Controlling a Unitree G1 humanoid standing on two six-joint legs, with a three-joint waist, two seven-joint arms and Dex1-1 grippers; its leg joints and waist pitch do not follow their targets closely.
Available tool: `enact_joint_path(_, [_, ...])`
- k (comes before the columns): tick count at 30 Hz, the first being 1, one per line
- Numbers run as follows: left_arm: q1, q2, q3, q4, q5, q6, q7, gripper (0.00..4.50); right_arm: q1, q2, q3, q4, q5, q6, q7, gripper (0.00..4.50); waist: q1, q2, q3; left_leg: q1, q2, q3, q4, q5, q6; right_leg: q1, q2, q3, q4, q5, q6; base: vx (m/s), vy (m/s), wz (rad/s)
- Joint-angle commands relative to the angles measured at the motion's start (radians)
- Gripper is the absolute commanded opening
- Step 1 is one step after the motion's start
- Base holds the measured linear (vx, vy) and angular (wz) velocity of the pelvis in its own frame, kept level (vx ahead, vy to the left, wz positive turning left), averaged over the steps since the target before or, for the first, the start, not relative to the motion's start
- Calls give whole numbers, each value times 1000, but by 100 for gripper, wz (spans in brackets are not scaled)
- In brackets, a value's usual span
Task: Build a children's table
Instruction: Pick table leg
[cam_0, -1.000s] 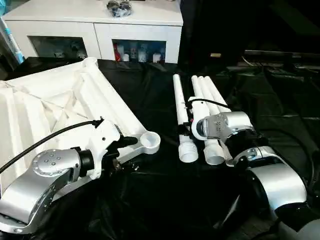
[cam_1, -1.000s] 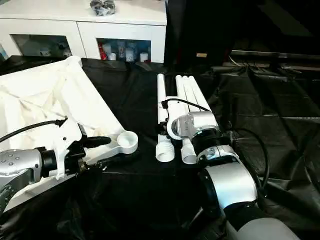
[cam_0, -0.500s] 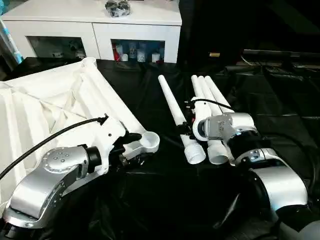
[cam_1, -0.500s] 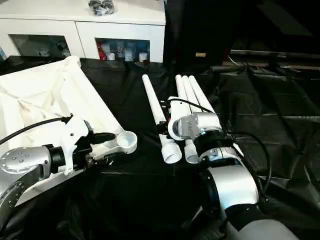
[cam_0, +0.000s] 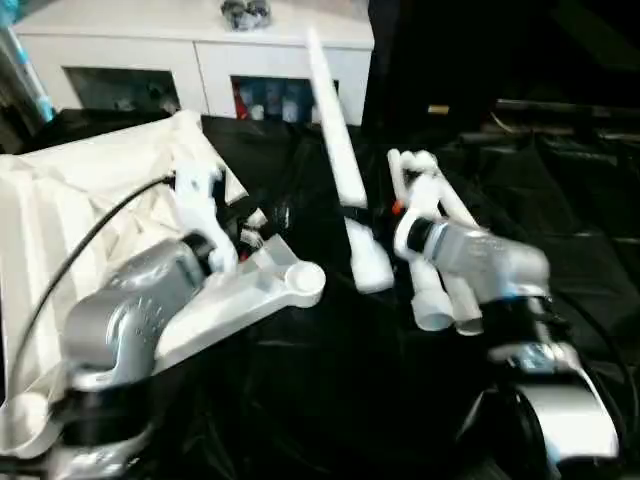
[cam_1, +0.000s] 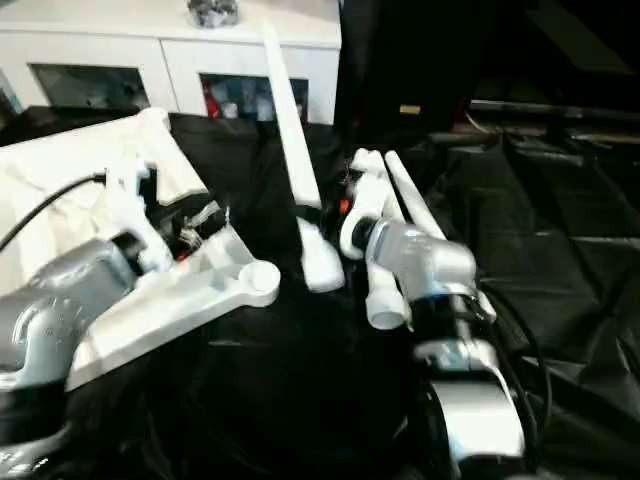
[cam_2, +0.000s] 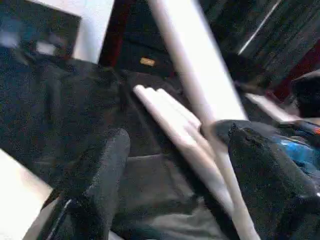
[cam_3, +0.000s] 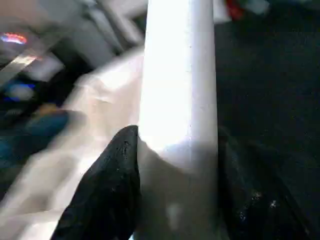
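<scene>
The children's table top (cam_0: 70, 215) lies ribbed side up at the left on the black cloth, its round corner socket (cam_0: 303, 283) pointing to the middle. My right gripper (cam_3: 177, 165) is shut on one white leg (cam_0: 340, 160), which is off the table and tilted steeply, thin end up and thick end (cam_0: 372, 272) low near the socket. Other legs (cam_0: 432, 290) lie side by side under my right forearm. My left gripper (cam_2: 180, 145) is open with nothing between its black fingers (cam_2: 107, 160); it hovers above the top's edge, behind the socket.
A white glass-door cabinet (cam_0: 200, 70) stands behind the black-draped work table (cam_0: 330, 400). Folds of black cloth cover the right side (cam_0: 560, 210). A black cable (cam_0: 90, 235) arcs from my left wrist over the table top.
My right gripper has lifted the leg off the cloth and swung its thin end up. My left arm has risen and drawn back from the corner socket. The camera has also shifted.
</scene>
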Motion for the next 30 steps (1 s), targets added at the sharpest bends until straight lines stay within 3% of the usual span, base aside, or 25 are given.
enact_joint_path(1, [-50,-47,-2,43,-24,3,23,356,63,-28,27,-167,95,46,130,182,9,-2,-74,28,69,-23,-66,5,48,43,-77,36,-55,244,-259,0,0,0])
enact_joint_path(3, [-69,-77,6,53,-47,9,29,356,90,-41,37,-209,111,60,154,182,14,-3,-73,29,69,-24,-66,5,48,43,-79,36,-56,239,-266,0,0,0])
enact_joint_path(7, [-145,-191,92,77,-178,60,88,356,145,-59,54,-305,154,66,188,182,17,-9,-67,27,67,-21,-68,-36,29,43,-82,38,-65,154,-290,0,0,0])
enact_joint_path(10, [-165,-217,117,86,-231,71,108,356,157,-62,63,-328,158,66,186,182,15,-10,-63,25,66,-24,-71,-57,25,41,-83,38,-73,79,-276,0,0,0])
enact_joint_path(11, [-172,-229,128,86,-264,75,108,356,160,-63,69,-333,149,63,181,182,15,2,-64,27,66,-26,-70,-56,20,39,-83,37,-71,64,-271,0,0,0])
enact_joint_path(14, [-176,-253,156,84,-316,85,118,356,152,-54,58,-327,134,51,152,182,12,-4,-65,26,66,-26,-70,-43,17,39,-80,37,-72,88,-268,0,0,0])
enact_joint_path(17, [-167,-253,180,92,-312,83,126,356,126,-45,20,-325,156,47,114,182,13,-5,-65,26,66,-26,-71,-32,23,38,-79,37,-71,109,-268,0,0,0])
enact_joint_path(18, [-168,-254,187,94,-315,85,130,384,123,-44,13,-330,166,50,109,182,13,-4,-65,27,66,-26,-70,-29,24,38,-79,37,-71,107,-264,0,0,0])
enact_joint_path(22, [-165,-244,204,94,-350,101,133,404,102,-44,-13,-345,198,61,89,182,13,-5,-64,27,66,-26,-72,-36,18,38,-79,37,-72,102,-260,0,0,0])
enact_joint_path(26, [-162,-234,188,77,-333,67,126,446,76,-43,-24,-317,189,65,53,181,14,-5,-63,27,67,-25,-73,-40,10,37,-79,37,-73,88,-248,0,0,0])
enact_joint_path(30, [-164,-242,189,60,-351,53,103,450,58,-43,-20,-270,155,61,7,181,12,-5,-62,28,67,-25,-75,-45,-6,37,-80,38,-75,73,-244,0,0,0])
